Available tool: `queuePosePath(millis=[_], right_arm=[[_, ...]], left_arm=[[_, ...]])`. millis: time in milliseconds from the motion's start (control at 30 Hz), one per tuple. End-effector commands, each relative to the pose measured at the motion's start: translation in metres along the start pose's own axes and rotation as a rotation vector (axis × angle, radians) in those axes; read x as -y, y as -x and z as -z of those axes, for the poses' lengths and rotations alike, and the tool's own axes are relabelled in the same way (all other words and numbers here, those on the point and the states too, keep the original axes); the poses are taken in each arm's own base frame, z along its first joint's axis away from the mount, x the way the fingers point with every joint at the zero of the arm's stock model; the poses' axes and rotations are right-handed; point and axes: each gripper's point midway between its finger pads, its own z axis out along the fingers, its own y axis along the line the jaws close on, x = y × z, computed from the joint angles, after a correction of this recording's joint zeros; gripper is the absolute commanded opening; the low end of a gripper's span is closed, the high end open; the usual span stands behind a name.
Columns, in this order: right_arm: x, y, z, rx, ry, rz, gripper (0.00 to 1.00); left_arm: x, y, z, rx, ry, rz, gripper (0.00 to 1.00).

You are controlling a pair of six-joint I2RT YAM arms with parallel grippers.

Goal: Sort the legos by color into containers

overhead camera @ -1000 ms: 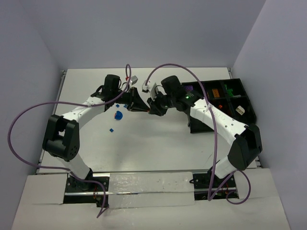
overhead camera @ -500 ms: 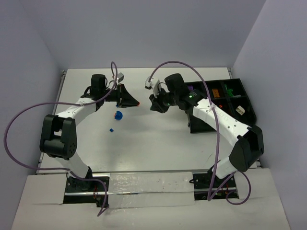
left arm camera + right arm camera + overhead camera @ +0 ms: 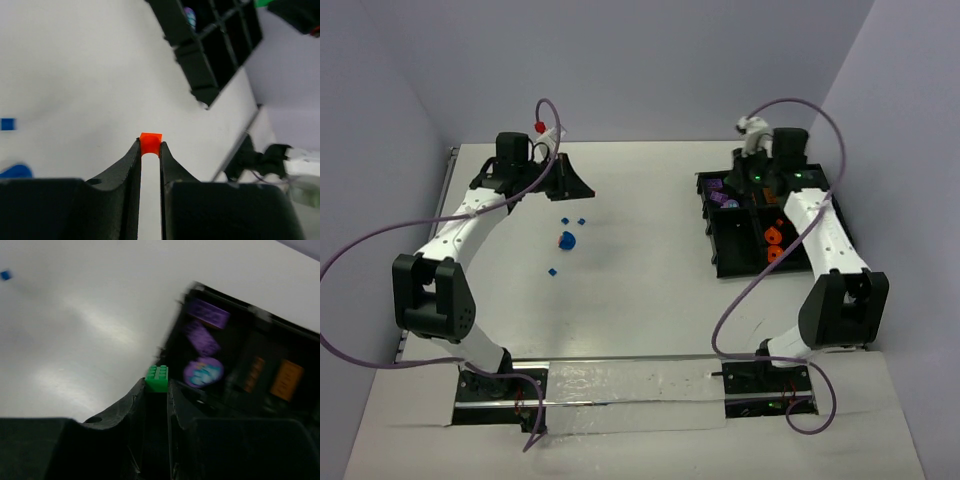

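My left gripper (image 3: pixel 150 145) is shut on a small orange brick (image 3: pixel 151 140) and holds it above the white table; in the top view it (image 3: pixel 582 188) is left of centre. My right gripper (image 3: pixel 157 384) is shut on a green brick (image 3: pixel 157 377). It hangs at the far left corner of the black compartment tray (image 3: pixel 175 335), beside the purple pieces (image 3: pixel 202 371). In the top view it (image 3: pixel 754 180) is over the tray's (image 3: pixel 726 262) far part. A blue rounded piece (image 3: pixel 566 240) and small blue bricks (image 3: pixel 552 270) lie on the table at the left.
The tray holds purple pieces (image 3: pixel 724 200) in a far-left compartment and orange pieces (image 3: pixel 774 243) in a middle one. The tray also shows far off in the left wrist view (image 3: pixel 200 65). Purple cables loop above both arms. Grey walls close in the table.
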Motion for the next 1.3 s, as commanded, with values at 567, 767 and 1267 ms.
queuePosePath(millis=[567, 767, 1267], right_arm=[[0.281, -0.052, 0.003, -0.110, -0.647, -0.237, 0.00], [0.291, -0.080, -0.005, -0.181, -0.669, -0.243, 0.08], [0.250, -0.034, 0.021, -0.052, -0.531, -0.257, 0.70]], left_arm=[[0.001, 0.057, -0.010, 0.150, 0.184, -0.312, 0.00], [0.000, 0.055, -0.013, 0.140, 0.178, -0.298, 0.00], [0.024, 0.042, -0.013, 0.113, 0.039, -0.222, 0.00]])
